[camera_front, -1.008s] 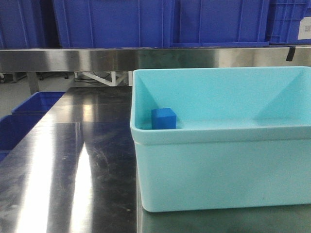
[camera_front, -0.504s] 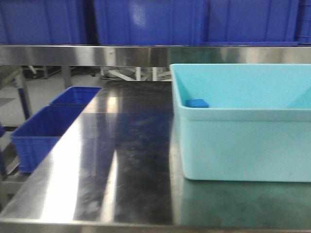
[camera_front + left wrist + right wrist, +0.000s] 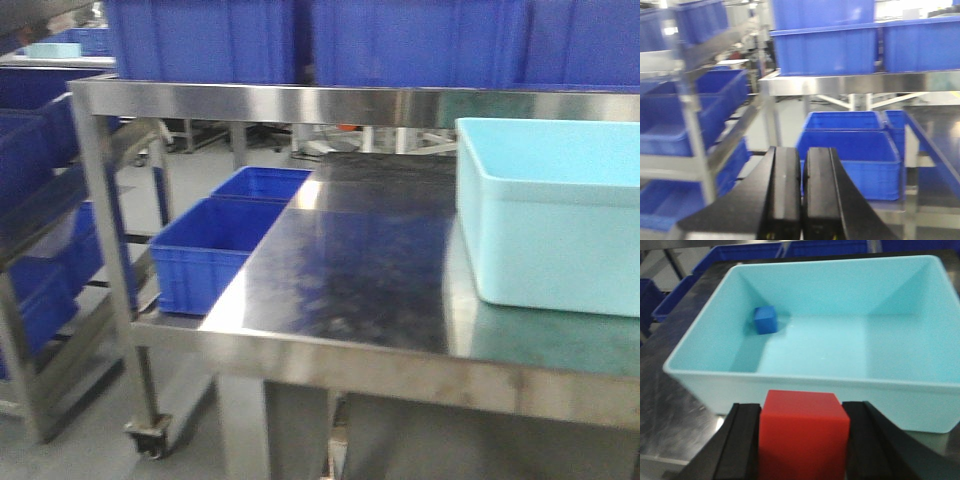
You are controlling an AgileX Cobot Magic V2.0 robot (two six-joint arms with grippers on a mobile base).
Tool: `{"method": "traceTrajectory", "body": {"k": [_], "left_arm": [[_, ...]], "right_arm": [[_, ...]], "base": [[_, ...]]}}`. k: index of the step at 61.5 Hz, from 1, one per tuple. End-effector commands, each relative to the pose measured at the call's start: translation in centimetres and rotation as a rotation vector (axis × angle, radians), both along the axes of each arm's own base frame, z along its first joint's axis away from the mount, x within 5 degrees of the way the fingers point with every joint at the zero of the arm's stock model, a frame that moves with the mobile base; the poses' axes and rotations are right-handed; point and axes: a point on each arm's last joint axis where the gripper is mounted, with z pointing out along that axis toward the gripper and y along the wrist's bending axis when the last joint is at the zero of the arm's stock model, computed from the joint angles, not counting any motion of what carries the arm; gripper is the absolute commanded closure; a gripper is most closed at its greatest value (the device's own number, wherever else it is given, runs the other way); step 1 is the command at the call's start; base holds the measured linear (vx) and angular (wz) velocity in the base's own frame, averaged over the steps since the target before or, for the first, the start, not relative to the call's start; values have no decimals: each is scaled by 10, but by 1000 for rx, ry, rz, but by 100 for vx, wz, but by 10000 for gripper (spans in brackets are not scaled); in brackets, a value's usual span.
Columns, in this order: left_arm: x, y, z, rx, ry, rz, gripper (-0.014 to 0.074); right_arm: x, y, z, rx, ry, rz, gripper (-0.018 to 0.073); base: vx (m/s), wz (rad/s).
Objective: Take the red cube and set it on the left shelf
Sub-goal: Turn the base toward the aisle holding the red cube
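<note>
In the right wrist view my right gripper [image 3: 802, 412] is shut on the red cube [image 3: 802, 432], held in front of the near wall of a light blue tub [image 3: 805, 385]. A blue cube [image 3: 765, 320] lies in the tub's far left corner. In the left wrist view my left gripper [image 3: 802, 155] is shut and empty, its black fingers pressed together in the air. The left shelf [image 3: 40, 230], a steel rack lined with blue crates, stands at the left of the front view and shows in the left wrist view [image 3: 695, 125]. Neither gripper shows in the front view.
The dark steel table [image 3: 350, 270] carries the tub [image 3: 550, 220] at its right. A steel rail [image 3: 280, 100] with blue crates [image 3: 200, 40] above spans the back. Two blue crates [image 3: 215, 250] sit low beside the table's left edge. A caster [image 3: 150, 435] is on the floor.
The front view has swung left and backed away: the tub slid to the right edge, the blue cube left sight, and the table's front edge, leg and the left rack came into view.
</note>
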Motion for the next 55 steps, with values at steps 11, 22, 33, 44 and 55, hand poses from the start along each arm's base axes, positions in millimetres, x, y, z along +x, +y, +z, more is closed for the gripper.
{"method": "traceTrajectory", "body": {"k": [11,22,33,44,55], "left_arm": [[1,0,0,-9,-53,3,491],[1,0,0,-9,-53,3,491],[1,0,0,-9,-53,3,491],[1,0,0,-9,-53,3,491],[1,0,0,-9,-53,3,491]], "right_arm": [[3,0,17,-4,-107,4,501],[3,0,17,-4,-107,4,501],[3,0,17,-4,-107,4,501],[3,0,17,-4,-107,4,501],[3,0,17,-4,-107,4,501]], "base": [[-24,45],[-26,51],[-28,44],[-28,50],[-27,52]]}}
